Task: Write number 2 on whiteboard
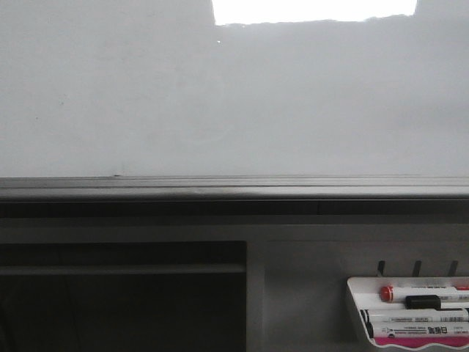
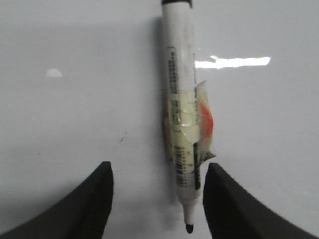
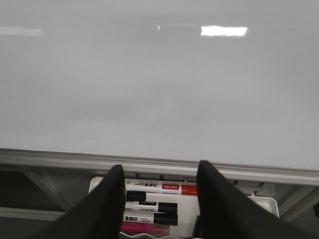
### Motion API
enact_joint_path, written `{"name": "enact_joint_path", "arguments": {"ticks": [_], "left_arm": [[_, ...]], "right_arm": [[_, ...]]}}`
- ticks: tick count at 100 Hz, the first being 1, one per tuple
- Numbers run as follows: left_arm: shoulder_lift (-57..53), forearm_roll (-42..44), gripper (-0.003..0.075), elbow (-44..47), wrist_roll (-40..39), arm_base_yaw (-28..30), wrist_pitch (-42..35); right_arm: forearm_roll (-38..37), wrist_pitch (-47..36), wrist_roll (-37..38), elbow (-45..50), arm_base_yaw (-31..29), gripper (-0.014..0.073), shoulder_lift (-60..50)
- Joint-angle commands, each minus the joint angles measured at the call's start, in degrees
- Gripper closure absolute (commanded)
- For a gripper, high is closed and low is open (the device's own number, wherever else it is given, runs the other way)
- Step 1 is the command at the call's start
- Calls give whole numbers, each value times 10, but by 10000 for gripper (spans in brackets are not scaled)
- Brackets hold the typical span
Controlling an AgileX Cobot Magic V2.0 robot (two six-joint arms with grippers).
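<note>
Below the whiteboard (image 1: pixel 220 103) at right, markers (image 1: pixel 421 302) lie in a tray (image 1: pixel 354 308).

Glossy smooth whiteboard (image 1: pixel 146 103), brushed grey metal rail (image 1: pixel 220 189), white plastic tray (image 1: pixel 355 308)

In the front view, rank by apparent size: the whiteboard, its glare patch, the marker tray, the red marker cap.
1. whiteboard
2. glare patch, cut off by the frame's top edge
3. marker tray, also cut off by the frame
4. red marker cap
</note>
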Motion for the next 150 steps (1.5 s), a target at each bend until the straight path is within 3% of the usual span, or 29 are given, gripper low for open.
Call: {"name": "enact_joint_path", "arguments": {"ticks": [1, 66, 95, 106, 131, 150], "left_arm": [[-2, -9, 355, -22, -5, 2, -41], [64, -11, 360, -55, -5, 2, -42], [61, -11, 640, -55, -5, 2, -33], [61, -11, 701, -55, -5, 2, -26], [19, -10, 740, -56, 51, -10, 58], [-37, -10, 740, -58, 132, -98, 166]], "right_arm": [[-5, -36, -4, -19, -2, 296, 6], [-4, -35, -4, -19, -2, 296, 6], [-4, -35, -4, -19, -2, 296, 6], [-4, -35, -4, -19, -2, 296, 6], [32, -26, -4, -31, 1, 296, 6], [85, 41, -46, -75, 24, 296, 49]]}}
